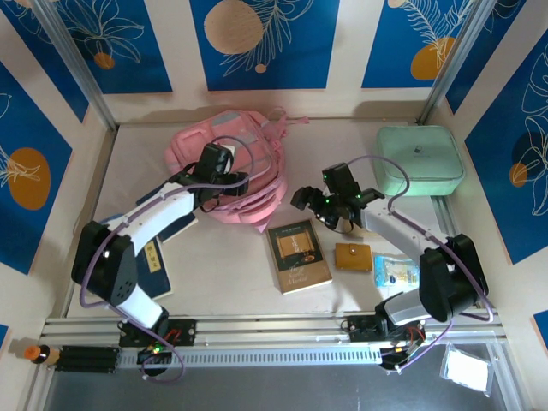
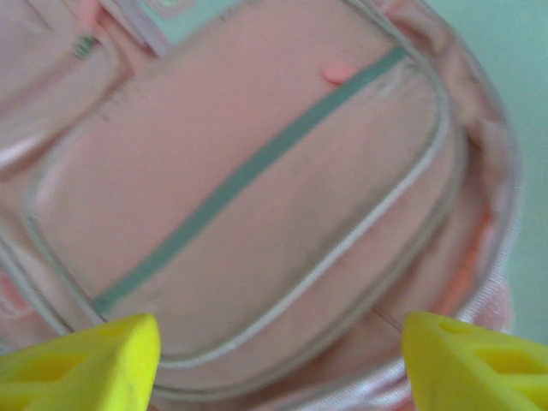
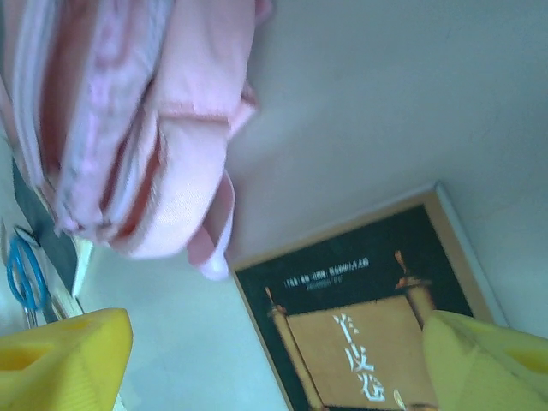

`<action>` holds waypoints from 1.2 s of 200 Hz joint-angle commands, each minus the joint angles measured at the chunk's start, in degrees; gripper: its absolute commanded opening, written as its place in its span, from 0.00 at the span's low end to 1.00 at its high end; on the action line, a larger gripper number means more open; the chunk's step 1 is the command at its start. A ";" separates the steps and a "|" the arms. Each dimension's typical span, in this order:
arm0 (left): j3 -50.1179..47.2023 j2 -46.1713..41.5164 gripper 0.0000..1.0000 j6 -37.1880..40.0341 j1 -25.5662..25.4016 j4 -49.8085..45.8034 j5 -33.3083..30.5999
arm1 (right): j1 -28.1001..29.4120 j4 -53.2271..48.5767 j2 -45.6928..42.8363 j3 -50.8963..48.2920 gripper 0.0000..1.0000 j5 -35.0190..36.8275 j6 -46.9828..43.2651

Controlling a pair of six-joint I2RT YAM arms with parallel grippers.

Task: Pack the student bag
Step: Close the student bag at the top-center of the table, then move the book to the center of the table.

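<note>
Backpack [image 1: 193,150], pink and soft, lies at the back of the table [image 1: 231,274], a bit to the left. The left gripper [image 2: 278,351] hangs right over the front pocket [image 2: 240,128] of the backpack. Its yellow fingers [image 2: 86,360] are spread wide and hold nothing. The right gripper [image 3: 274,351] is near the right side of the backpack, spread wide too and empty. A brown book [image 1: 298,254] lies under it.

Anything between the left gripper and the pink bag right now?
Nothing visible. The left gripper hangs open directly over the student bag; its pink fabric lies bare between the yellow fingers.
</note>
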 commanded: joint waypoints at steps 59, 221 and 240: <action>-1.92 -1.86 0.97 -9.75 0.32 0.59 14.92 | 4.84 1.17 9.80 0.84 0.85 -5.53 -1.48; -3.70 6.60 0.93 -25.34 -10.04 8.71 25.48 | -5.10 2.19 7.25 -0.96 0.75 2.02 -5.11; -5.95 7.47 0.89 -29.62 -11.63 11.39 25.79 | -5.85 -1.27 5.58 -1.26 0.72 4.48 -7.17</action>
